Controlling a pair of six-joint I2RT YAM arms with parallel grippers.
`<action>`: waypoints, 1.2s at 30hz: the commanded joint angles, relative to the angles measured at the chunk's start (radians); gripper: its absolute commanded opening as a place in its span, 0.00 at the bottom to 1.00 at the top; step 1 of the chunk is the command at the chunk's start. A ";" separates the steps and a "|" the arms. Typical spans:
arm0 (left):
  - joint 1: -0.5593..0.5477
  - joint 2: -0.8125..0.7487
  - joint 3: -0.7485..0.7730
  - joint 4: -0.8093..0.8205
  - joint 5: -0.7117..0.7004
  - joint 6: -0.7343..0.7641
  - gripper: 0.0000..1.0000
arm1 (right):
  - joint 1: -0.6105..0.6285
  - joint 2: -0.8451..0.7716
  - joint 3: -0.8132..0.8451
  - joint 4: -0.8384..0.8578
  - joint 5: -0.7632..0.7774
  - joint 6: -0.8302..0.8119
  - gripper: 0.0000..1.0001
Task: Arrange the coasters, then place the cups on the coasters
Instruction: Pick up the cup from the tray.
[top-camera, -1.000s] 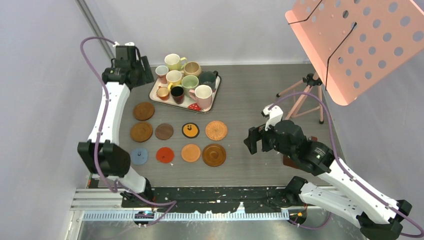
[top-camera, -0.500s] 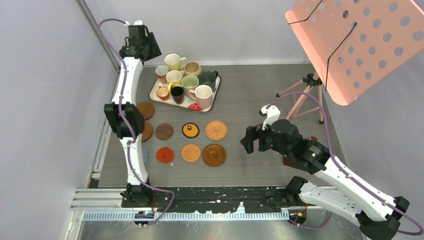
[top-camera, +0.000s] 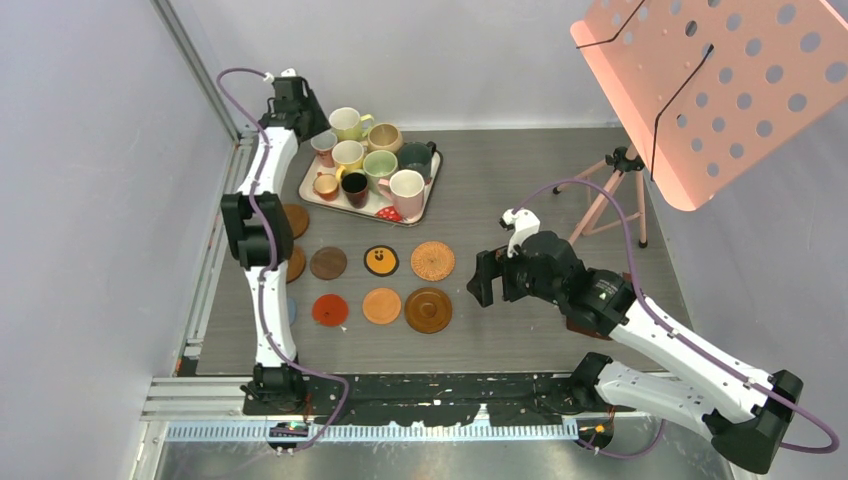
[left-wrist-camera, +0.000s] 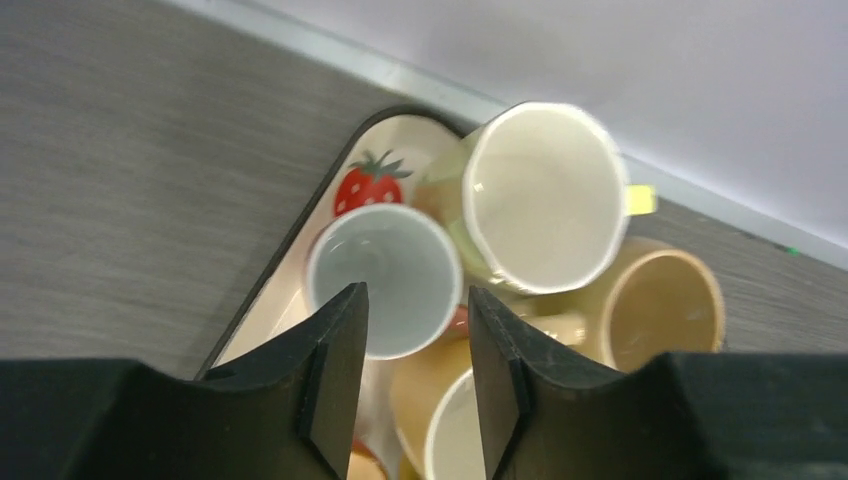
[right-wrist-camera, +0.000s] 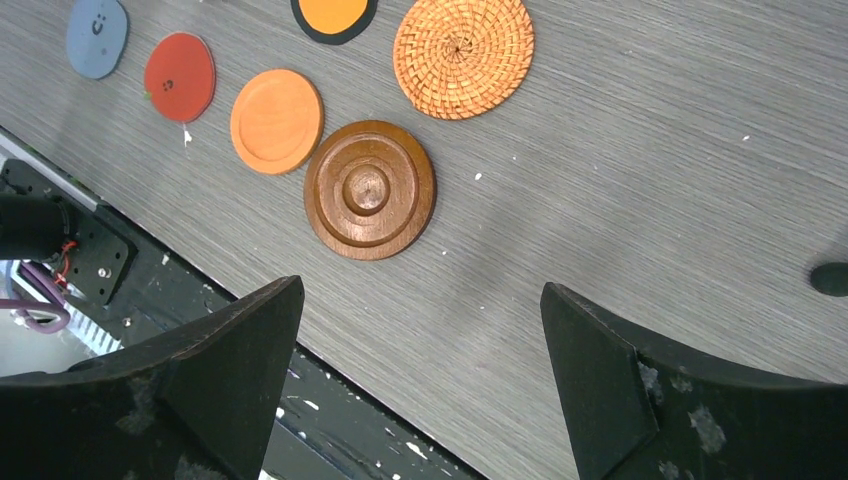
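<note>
strawberry-printed tray (top-camera: 388, 213), pink perforated panel (top-camera: 715, 90), tripod (top-camera: 610, 190)

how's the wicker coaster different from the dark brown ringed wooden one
The wicker coaster is pale orange-tan and woven in a spiral; the wooden coaster is dark glossy brown with concentric rings. The wicker coaster sits in the middle row, the wooden coaster in the nearest row. Both are round, lie flat on the table and carry no cup.

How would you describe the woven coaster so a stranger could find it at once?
Find the strawberry tray at the back. In the coaster rows before it, go to the middle row's right end: the woven coaster, right of the black coaster, is the only wicker disc.
</note>
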 joint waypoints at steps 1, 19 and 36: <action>0.058 -0.108 -0.086 0.048 -0.050 -0.042 0.42 | 0.000 -0.018 0.043 0.040 0.011 0.025 0.97; 0.084 0.009 -0.024 -0.007 0.080 -0.052 0.37 | -0.002 -0.025 0.038 0.027 0.038 0.013 0.97; 0.084 0.044 0.001 -0.021 0.139 -0.077 0.24 | -0.001 -0.048 0.023 0.020 0.053 0.012 0.97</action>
